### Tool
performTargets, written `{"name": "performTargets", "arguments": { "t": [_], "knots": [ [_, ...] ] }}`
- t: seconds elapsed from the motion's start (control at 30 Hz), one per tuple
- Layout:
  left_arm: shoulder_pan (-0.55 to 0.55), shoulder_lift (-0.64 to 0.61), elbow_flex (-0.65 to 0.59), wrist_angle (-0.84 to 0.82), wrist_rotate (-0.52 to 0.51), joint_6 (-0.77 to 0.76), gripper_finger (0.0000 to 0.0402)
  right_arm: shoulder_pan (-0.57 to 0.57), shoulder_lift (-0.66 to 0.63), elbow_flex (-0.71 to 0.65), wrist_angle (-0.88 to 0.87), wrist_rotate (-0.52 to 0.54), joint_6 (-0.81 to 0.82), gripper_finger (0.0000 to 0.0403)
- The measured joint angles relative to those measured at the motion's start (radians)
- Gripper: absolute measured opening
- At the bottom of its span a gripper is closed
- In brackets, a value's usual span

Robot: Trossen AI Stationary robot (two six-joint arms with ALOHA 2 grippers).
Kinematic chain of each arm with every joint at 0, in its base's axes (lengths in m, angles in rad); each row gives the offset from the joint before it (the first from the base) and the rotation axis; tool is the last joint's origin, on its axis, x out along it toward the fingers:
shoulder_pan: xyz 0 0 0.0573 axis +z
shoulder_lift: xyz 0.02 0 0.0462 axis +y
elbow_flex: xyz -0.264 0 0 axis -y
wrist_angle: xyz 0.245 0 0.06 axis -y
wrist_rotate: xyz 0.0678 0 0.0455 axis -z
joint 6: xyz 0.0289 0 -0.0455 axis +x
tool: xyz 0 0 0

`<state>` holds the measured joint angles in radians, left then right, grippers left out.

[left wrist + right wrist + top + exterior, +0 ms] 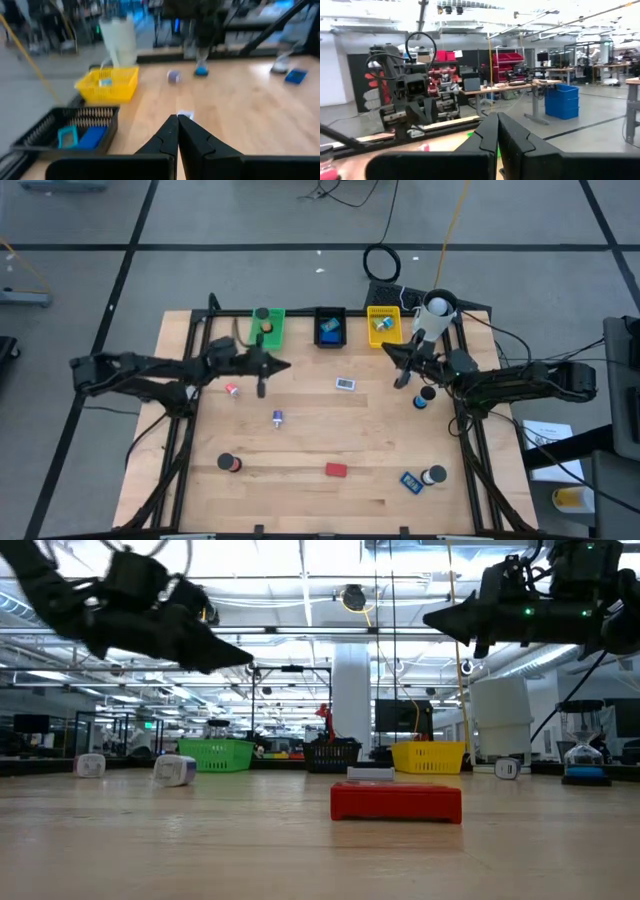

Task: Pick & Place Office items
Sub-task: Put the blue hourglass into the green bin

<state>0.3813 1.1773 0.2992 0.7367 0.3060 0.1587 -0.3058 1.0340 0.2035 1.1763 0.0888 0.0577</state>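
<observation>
Left gripper (280, 365) reads as pressed together, empty, above the table (300, 430) near the green tray (267, 327). Right gripper (388, 353) likewise, below the yellow tray (383, 325). We note the office items scattered: red block (336, 470), white piece (345, 384), dark roll (229, 463).

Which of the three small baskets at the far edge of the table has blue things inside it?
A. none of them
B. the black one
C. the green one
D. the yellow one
B: seen from above, the black rectangular basket in the middle of the row holds blue pieces, and the left wrist view shows them inside it too.
</observation>
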Motion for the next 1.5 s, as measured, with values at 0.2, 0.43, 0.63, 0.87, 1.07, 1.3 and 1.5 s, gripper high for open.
{"name": "performTargets", "arguments": {
  "t": [0.2,0.43,0.63,0.87,1.07,1.3,1.5],
  "knots": [
    [-0.018,-0.101,-0.154,0.124,0.007,-0.033,0.0015,0.011,-0.053,0.094,-0.320,0.023,-0.011,0.0001],
    [-0.018,-0.180,-0.272,0.218,0.007,-0.056,0.0015,0.145,-0.074,0.464,-1.308,0.269,0.060,0.0003],
    [-0.018,-0.199,-0.283,0.215,0.008,-0.062,0.0008,0.279,-0.047,0.669,-1.901,0.276,0.378,0.0026],
    [-0.019,-0.198,-0.280,0.211,0.007,-0.071,0.0029,0.323,-0.045,0.772,-2.417,0.274,0.722,0.0099],
    [-0.019,-0.198,-0.280,0.206,0.007,-0.067,0.0015,0.323,-0.045,0.766,-2.576,0.213,0.842,0.0202],
    [-0.019,-0.198,-0.280,0.202,0.007,-0.068,0.0011,0.323,-0.044,0.720,-2.503,0.139,0.850,0.0305],
    [-0.018,-0.198,-0.280,0.201,0.007,-0.067,0.0029,0.323,-0.045,0.632,-2.443,0.090,0.821,0.0339]
  ]
}}
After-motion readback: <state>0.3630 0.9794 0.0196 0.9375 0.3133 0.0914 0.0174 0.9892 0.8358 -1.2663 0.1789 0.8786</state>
